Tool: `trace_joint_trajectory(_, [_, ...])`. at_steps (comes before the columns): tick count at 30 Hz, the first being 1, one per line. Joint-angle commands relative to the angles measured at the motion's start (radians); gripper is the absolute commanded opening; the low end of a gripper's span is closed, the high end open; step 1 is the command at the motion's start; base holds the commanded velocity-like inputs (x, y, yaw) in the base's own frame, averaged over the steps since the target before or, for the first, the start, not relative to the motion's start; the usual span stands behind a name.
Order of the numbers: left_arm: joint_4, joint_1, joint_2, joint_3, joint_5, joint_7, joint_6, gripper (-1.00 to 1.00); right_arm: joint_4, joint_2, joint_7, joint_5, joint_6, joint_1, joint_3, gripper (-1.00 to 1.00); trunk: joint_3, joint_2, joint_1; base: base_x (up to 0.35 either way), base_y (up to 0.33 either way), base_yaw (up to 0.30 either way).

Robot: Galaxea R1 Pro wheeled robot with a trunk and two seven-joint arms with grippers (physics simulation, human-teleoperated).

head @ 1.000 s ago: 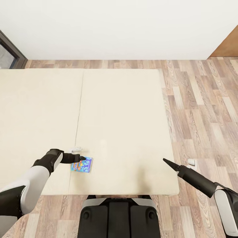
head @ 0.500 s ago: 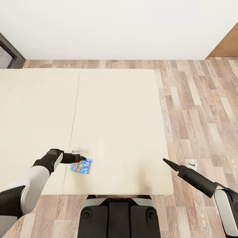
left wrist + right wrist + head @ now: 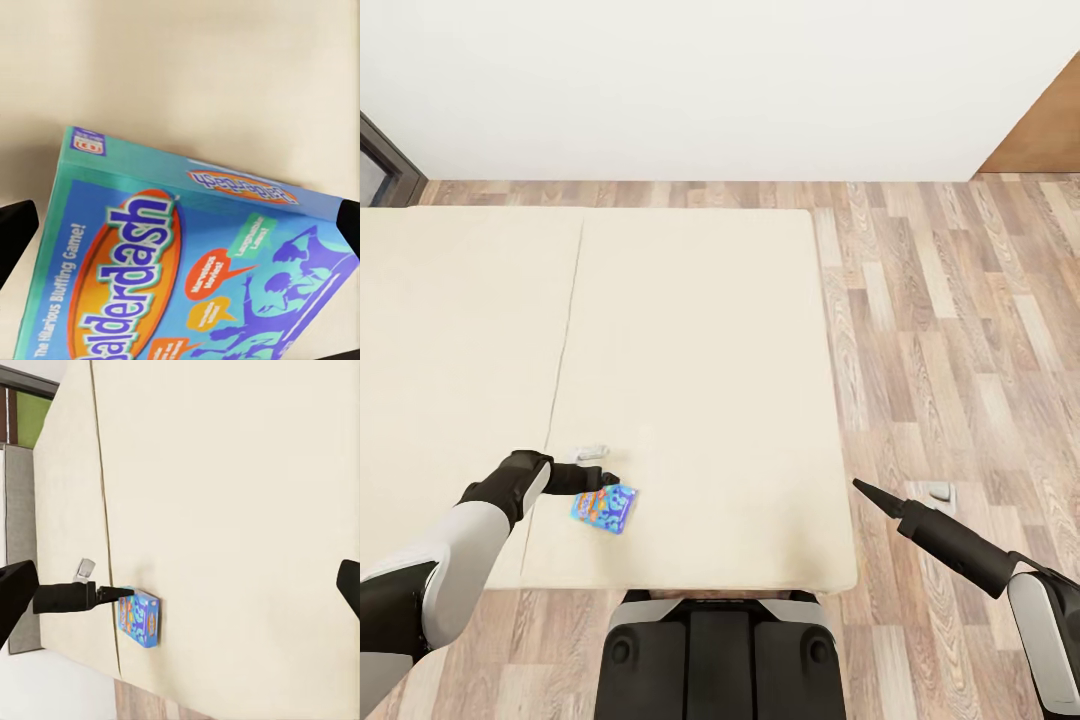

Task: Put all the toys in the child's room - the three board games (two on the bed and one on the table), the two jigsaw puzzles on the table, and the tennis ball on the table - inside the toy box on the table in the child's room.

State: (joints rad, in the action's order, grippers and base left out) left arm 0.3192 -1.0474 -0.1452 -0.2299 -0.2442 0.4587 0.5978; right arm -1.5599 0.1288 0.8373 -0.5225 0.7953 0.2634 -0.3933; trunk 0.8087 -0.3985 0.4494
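Bed (image 3: pixel 690 330): wide, plain beige cover, one seam running front to back; the surface looks soft, so anything pressed down on it will probably sink a little rather than slide.

Game (image 3: pixel 605 508): one small blue board game, at the near edge of the bed beside the seam, tilted rather than square to the mattress. In the left wrist view (image 3: pixel 202 277) the lid reads "Balderdash" on an orange oval, with purple figures and small coloured speech bubbles; one narrow side carries the same title. Judged a light, stiff cardboard box with a glossy, likely slippery print. Corners would crush under hard pinching. Best hold, in my judgement: across the short thickness at one edge, fingers flat on lid and underside, well in from the corner.

Left claw (image 3: pixel 603 482): at the game's far edge, fingertips touching or over it. Whether it pinches the box cannot be told from these frames.

Right claw (image 3: pixel 863 489): spread wide open, empty, over the bed's right edge, well apart from the game.
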Motion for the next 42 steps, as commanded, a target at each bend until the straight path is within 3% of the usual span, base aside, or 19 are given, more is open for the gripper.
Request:
trace_joint_trajectory(1, [0.001, 0.0, 0.001, -0.008, -0.01, 0.008, 0.005, 1.0, 0.0, 0.0, 0.002, -0.002, 0.005, 0.0, -0.001, 1.0, 0.001, -0.002, 0.001, 0.0, -0.016, 0.0])
trace_joint_trajectory(42, [-0.001, 0.0, -0.002, 0.01, -0.028, 0.006, 0.062, 1.0, 0.0, 0.0, 0.003, -0.002, 0.006, 0.0, -0.001, 1.0, 0.001, -0.002, 0.001, 0.0, -0.001, 0.0])
